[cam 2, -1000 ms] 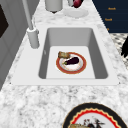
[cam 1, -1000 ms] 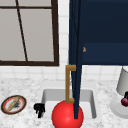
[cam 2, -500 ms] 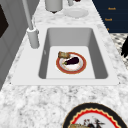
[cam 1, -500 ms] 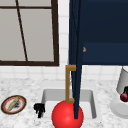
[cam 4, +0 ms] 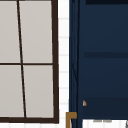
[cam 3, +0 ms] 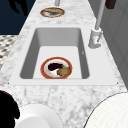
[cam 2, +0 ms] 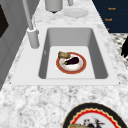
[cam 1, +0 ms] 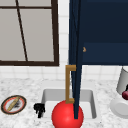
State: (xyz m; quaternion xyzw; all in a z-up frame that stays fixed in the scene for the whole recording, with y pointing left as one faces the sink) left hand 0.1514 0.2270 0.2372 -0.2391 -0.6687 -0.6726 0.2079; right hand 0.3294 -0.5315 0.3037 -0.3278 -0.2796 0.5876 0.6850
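Where the left hand (cam 1: 39, 109) hovers at the rim of the sink (cam 1: 50, 96), the plate (cam 1: 13, 104) lies further left; fingers' pose unclear.

left hand (cam 1: 39, 109): too small in the front view, left of the sink (cam 1: 47, 96), to tell how its fingers are set.
right hand (cam 1: 125, 94): cut off by the front view's right edge, right of the sink.
red ball (cam 1: 67, 115): its lower part is cut off by the bottom edge.
sink plate (cam 2: 71, 62): hidden in the front view behind the red ball.
counter plate (cam 2: 96, 118): cut off by the bottom edge in the left side view.
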